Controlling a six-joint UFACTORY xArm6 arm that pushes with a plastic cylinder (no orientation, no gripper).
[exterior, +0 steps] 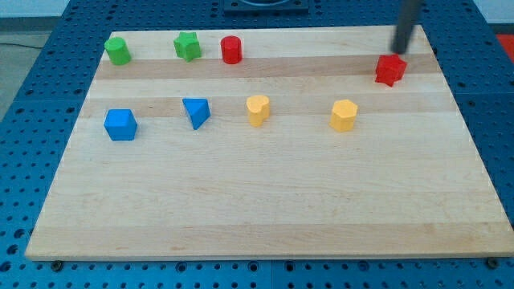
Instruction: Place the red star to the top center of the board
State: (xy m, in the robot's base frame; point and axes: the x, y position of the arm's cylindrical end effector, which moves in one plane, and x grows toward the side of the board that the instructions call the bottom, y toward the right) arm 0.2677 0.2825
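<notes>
My tip (397, 50) stood near the board's (265, 217) upper right corner, a bare rod end holding nothing, just above the red star (390, 70) and close to touching it. Along the top edge to the view's left sat a red cylinder (231, 50), a green star (188, 46) and a green cylinder (118, 50). A lower row held a blue cube (120, 124), a blue triangular block (196, 111), a yellow heart-like block (258, 110) and a yellow hexagonal block (343, 116). The red star lay at the right, well apart from the red cylinder.
</notes>
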